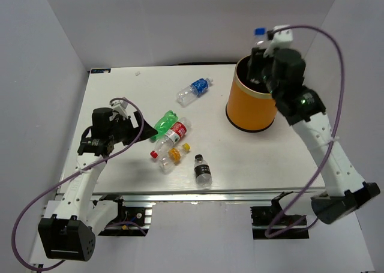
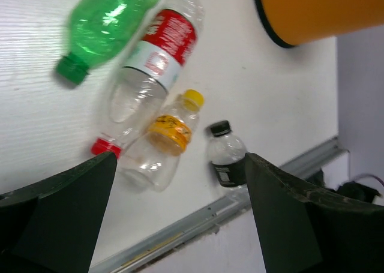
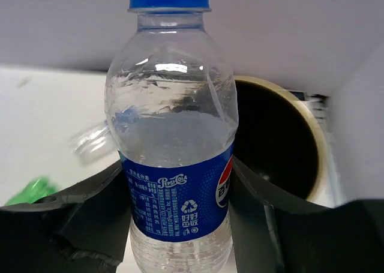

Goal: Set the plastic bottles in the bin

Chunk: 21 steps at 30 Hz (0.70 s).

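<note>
Right gripper (image 3: 177,168): jaws clamped on the label band of a clear plastic bottle with a blue cap and blue label (image 3: 174,105). The bottle is held upright and clear of the table, at the far rim of the tall orange cylindrical bin with a black interior (image 1: 249,108). In the right wrist view the bin's mouth lies behind and to the right of the bottle. Whether the bottle is fully over the opening cannot be told.

Left gripper (image 2: 180,158): jaws wide apart and holding nothing, over the left part of the white table (image 1: 120,177).

Five bottles are noted lying on the table:
- a green bottle (image 1: 165,122)
- a clear bottle with a red label (image 1: 176,132), touching the green one
- a clear bottle with a yellow label (image 1: 173,156)
- a small black-labelled bottle (image 1: 203,170), near the front edge
- a second blue-labelled bottle (image 1: 195,90), apart from the rest, towards the bin

Handling is judged as follows. The bottles are expected to be light, thin-walled and smooth, so they should dent under a hard squeeze and roll when nudged. Hold is best taken across the body at the label band, where the wall looks straightest, and not at the tapered neck. The contents of the held bottle cannot be determined.
</note>
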### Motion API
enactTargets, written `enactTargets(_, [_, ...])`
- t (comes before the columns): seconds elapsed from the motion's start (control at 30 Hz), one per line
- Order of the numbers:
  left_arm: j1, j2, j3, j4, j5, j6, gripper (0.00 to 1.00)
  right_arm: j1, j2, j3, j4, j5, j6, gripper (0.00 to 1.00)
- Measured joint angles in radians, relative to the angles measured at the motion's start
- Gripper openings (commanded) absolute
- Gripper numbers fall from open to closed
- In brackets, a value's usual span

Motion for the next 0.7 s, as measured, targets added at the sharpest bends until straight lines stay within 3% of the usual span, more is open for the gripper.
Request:
enactTargets(0.03, [0.000, 0.000, 0.002, -0.007, -0.038, 0.000, 0.98, -0.052, 0.024, 0.038, -0.002, -0.005, 0.001, 0.33])
enactTargets(0.1, [0.000, 0.018, 0.029, -0.040, -0.113, -0.005, 0.98, -0.156, 0.092, 0.098, -0.004, -0.031, 0.012, 0.57])
enactTargets(0.13, [0.000, 0.039, 0.055, -0.053, -0.153, -0.008, 0.98, -0.197, 0.123, 0.115, -0.005, -0.055, 0.018, 0.89])
enactTargets(0.33, [-0.008, 0.230, 0.307, -0.105, -0.288, -0.018, 0.98, -0.332, 0.303, 0.157, -0.062, -0.215, 0.061, 0.90])
enactTargets(0.5, [-0.027, 0.332, 0.426, -0.107, -0.339, -0.018, 0.98, -0.320, 0.233, 0.098, -0.064, -0.320, 0.073, 0.89])
enactTargets(0.6, [-0.032, 0.331, 0.374, -0.108, -0.336, -0.016, 0.98, -0.240, 0.095, 0.031, -0.045, -0.338, 0.071, 0.89])
enactTargets(0.7, [-0.033, 0.322, 0.336, -0.117, -0.319, -0.013, 0.98, -0.015, -0.076, -0.150, 0.019, -0.303, 0.081, 0.89])
